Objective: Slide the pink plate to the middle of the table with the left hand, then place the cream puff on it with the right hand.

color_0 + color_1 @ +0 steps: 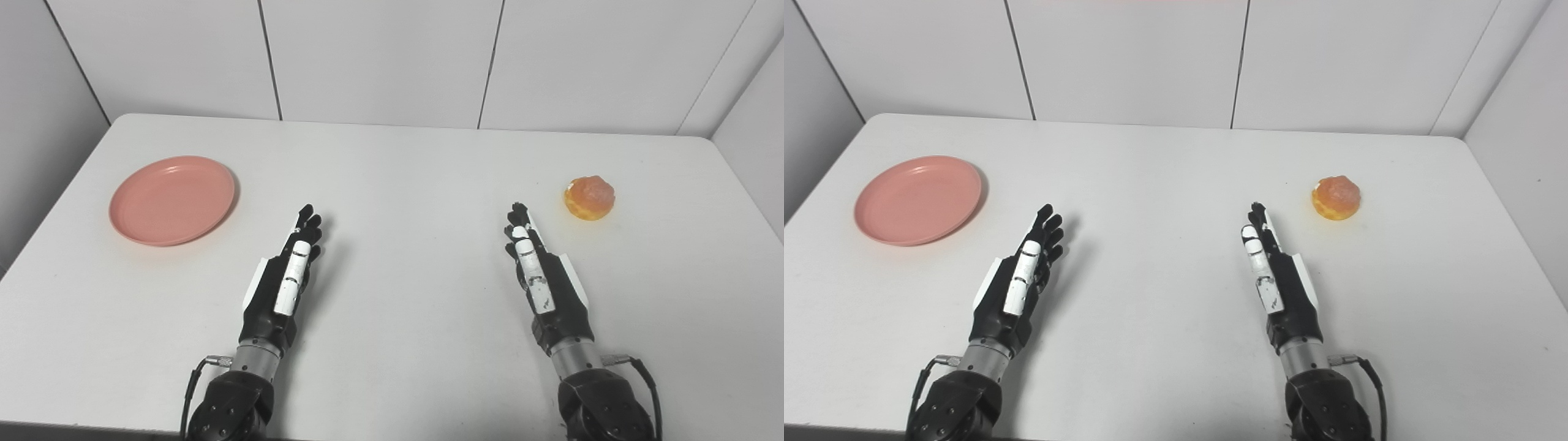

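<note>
Two robot hands rest over a white table (392, 184), each empty.

The left robot hand (288, 278) and right robot hand (539, 272) lie near the front, fingers stretched out, holding nothing. The pink plate (173, 199) sits far left; the cream puff (589, 197) sits far right, well apart.

I have both arms reaching in from the near edge, forearms roughly parallel. My left hand (288, 278) and right hand (539, 278) are empty, fingers (309, 223) extended forward and together.
</note>
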### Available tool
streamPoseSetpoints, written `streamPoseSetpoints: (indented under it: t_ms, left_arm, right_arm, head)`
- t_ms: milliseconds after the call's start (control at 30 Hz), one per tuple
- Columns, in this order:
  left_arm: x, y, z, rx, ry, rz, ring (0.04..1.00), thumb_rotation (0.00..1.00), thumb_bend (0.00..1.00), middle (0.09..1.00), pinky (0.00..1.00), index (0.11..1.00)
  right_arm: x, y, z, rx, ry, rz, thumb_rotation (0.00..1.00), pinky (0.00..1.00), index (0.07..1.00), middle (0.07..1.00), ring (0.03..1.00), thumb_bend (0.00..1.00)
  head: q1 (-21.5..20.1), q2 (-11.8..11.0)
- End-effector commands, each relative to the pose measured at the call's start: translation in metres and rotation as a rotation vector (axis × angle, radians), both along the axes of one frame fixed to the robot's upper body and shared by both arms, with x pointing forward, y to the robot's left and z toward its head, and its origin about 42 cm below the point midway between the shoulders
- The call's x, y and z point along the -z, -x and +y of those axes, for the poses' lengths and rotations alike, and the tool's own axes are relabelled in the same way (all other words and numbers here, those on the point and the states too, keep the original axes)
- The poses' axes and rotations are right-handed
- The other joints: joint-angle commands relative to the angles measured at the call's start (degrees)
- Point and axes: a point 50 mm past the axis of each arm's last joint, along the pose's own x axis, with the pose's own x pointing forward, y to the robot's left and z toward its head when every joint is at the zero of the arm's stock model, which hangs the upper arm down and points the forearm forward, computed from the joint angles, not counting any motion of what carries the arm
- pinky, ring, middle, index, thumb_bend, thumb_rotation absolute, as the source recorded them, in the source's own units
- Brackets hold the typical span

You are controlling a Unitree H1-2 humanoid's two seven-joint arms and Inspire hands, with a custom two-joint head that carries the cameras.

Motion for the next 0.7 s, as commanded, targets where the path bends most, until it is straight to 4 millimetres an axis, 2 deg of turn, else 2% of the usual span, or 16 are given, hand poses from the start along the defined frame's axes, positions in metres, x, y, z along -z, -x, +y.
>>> streamPoseSetpoints:
  t_ms: [0,667]
  left_arm:
    - [-0.0069,0.0046,0.0049,0.001,-0.023,-0.044,1.0,1.0,0.46,1.0,1.0,1.0]
    - [-0.0069,0.005,0.0057,0.002,-0.028,-0.042,1.0,1.0,0.47,1.0,1.0,1.0]
  right_arm:
    - [-0.0183,-0.0063,0.0038,-0.009,-0.009,-0.092,1.0,1.0,1.0,1.0,1.0,0.22]
    - [-0.018,-0.0059,0.0039,-0.013,-0.001,-0.098,1.0,1.0,1.0,1.0,1.0,0.23]
  head:
    - [0.0,0.0]
    - [-0.1,0.1]
